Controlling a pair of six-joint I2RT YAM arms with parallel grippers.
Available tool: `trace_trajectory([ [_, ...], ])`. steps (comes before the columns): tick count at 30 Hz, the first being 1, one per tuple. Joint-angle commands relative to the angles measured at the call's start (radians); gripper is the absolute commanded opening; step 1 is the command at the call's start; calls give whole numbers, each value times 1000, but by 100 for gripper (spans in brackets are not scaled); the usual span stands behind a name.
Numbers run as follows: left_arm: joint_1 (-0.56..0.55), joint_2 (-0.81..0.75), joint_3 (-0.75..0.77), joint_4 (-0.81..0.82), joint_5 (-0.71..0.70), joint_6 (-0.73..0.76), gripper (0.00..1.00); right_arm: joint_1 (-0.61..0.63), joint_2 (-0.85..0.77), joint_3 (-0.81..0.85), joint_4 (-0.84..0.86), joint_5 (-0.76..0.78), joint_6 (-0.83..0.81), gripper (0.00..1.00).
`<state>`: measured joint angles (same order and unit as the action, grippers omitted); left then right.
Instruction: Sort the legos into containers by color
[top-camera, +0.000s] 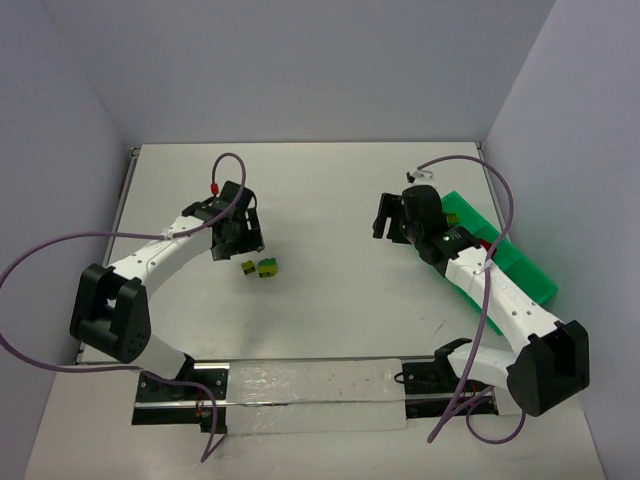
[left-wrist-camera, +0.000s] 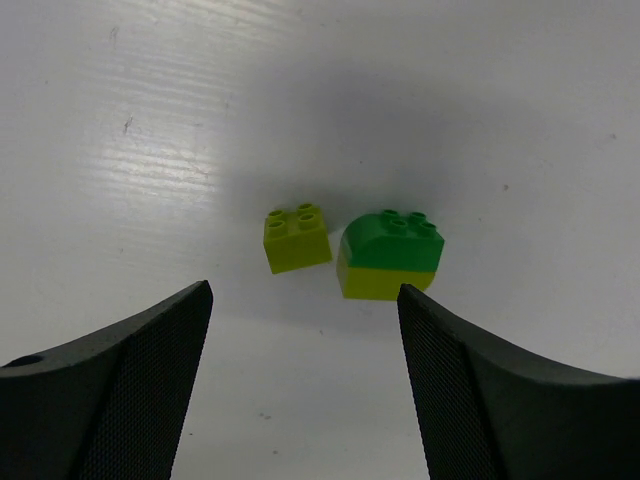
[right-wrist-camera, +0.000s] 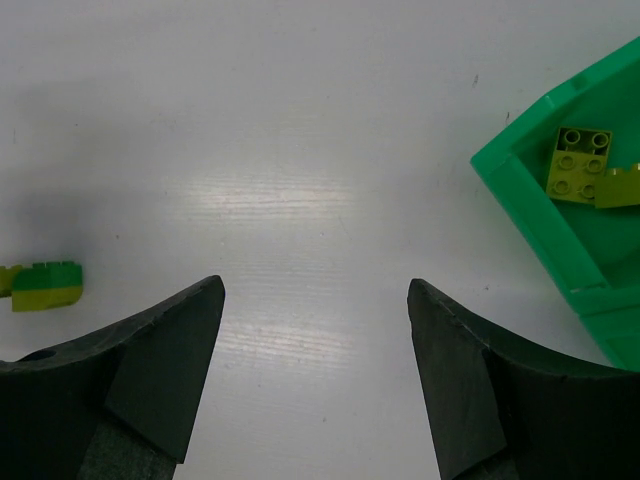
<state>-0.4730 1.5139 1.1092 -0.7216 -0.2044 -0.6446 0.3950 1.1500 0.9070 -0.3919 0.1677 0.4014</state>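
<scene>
On the white bench (top-camera: 330, 190), a little left of its middle, two loose legos sit side by side, close but not touching. One is a small yellow-green brick (left-wrist-camera: 296, 238). The other, on its right in the left wrist view, is a taller two-colour brick (left-wrist-camera: 390, 255) with a rounded dark green top on a yellow-green base. Both lie on their sides with their studs toward the back. The left claw (left-wrist-camera: 305, 300) hovers near them with its two dark fingers spread wide and nothing between them. The bricks lie ahead of the gap, beyond the fingertips.

Toward the right edge of the bench lies the bright green tray (right-wrist-camera: 520, 185), partly hidden under the right arm (top-camera: 500, 290) in the overhead view. The right wrist view shows one corner compartment holding a flat yellow-green piece (right-wrist-camera: 578, 165). A second yellow-green piece (right-wrist-camera: 620, 187) lies against it at the picture's edge. The right claw (right-wrist-camera: 315, 290) is likewise spread open and empty. It is over bare bench beside the tray's corner, well apart from the loose pair.
</scene>
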Motion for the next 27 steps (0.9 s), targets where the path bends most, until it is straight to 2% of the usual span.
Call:
trace_trajectory([
  [1, 5, 30, -10, 39, -68, -163, 81, 8, 2, 14, 19, -1, -15, 81],
  [11, 5, 108, -31, 51, -98, -296, 65, 8, 22, 21, 10, -20, -19, 82],
  [22, 5, 146, -84, 105, -79, -316, 58, 8, 26, 25, 1, -20, -23, 82],
  [25, 5, 157, -79, 97, -76, -310, 39, 8, 27, 29, -1, -19, -21, 82],
  [27, 5, 144, -71, 87, -80, -304, 20, 8, 22, 29, -1, -19, -18, 82],
])
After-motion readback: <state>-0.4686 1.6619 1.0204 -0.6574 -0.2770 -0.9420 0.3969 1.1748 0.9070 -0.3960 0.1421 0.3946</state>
